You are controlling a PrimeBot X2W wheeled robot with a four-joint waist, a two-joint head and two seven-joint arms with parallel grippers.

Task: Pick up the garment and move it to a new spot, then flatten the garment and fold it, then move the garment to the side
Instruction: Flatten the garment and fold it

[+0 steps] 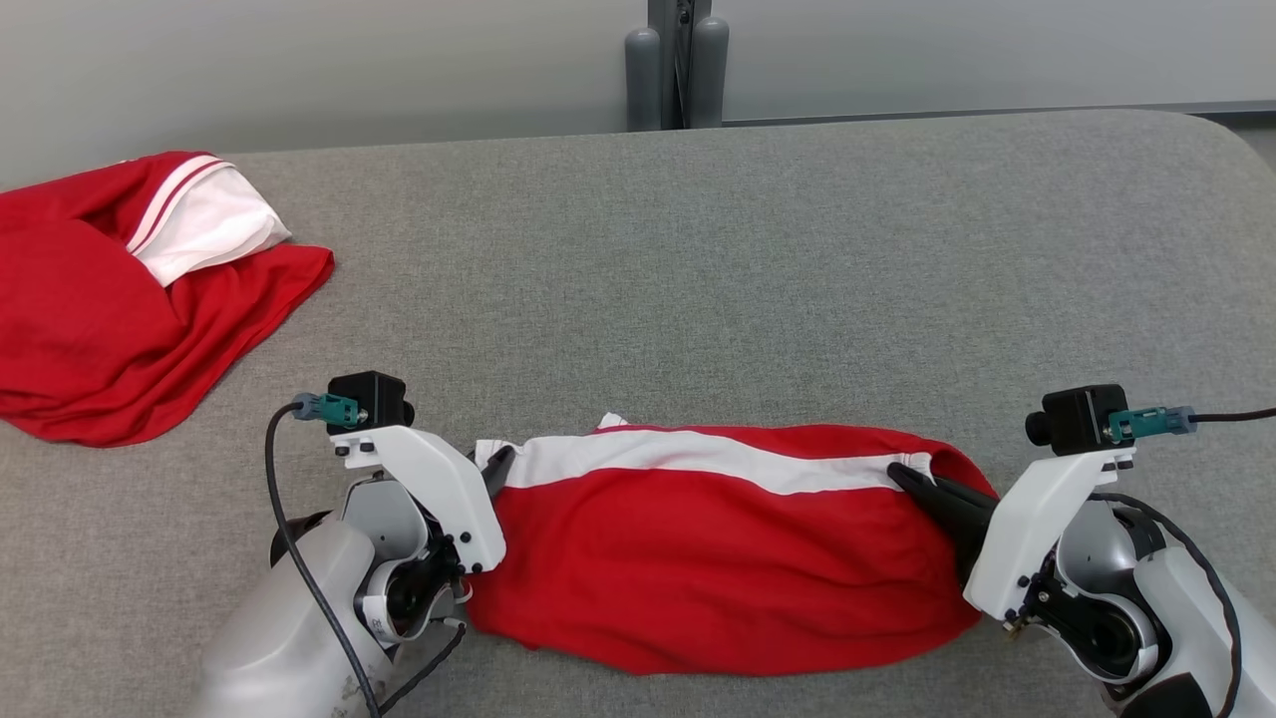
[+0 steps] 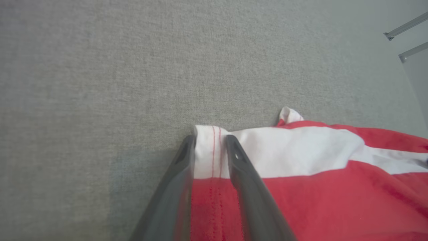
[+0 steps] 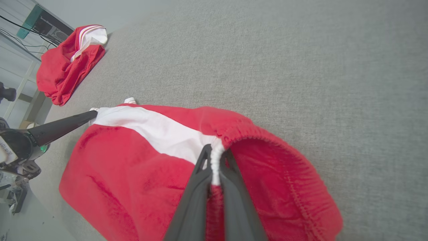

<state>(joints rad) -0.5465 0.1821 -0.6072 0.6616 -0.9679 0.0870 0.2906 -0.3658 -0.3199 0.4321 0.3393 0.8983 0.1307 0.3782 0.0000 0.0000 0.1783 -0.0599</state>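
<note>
On table [image 1: 698, 249]: red garment [image 1: 718, 558], white stripe [image 1: 698, 454]; right end effector [image 1: 902, 474] pinches waistband [image 3: 267, 135]; left end effector [image 2: 210, 139] seemingly part-open astride hem [image 2: 210, 154].

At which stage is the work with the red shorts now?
Still under way: the red fabric shorts with a white stripe lie stretched across the grey felt table. In hand: right gripper shut on the elastic waistband, left gripper open astride the white hem. Left: flattening, the fold, then moving aside.
</note>
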